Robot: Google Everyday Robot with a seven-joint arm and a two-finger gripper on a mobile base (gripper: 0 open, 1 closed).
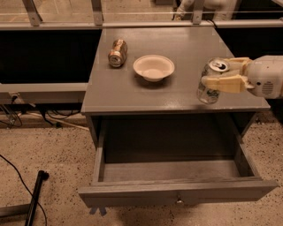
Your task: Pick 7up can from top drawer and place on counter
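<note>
The gripper (213, 73) reaches in over the right edge of the counter (177, 39), its two fingers clamped on the silver can (207, 93). The can is upright near the front right corner; I can't tell whether its base touches the top. The drawer (177, 194) below is pulled out. A bowl (154, 67) sits mid-counter, and a brown can (117, 52) lies near the left edge.

Speckled floor (53, 150) under warm light, dark recesses (44, 57) either side of a grey table (177, 99).
Metal legs (32, 11) stand behind a pale rail (48, 25); cables (13, 117) trail at left, and a black rod (35, 194) lies lower left. The end effector (223, 73) grips a can (208, 90) at the table's right front edge.
</note>
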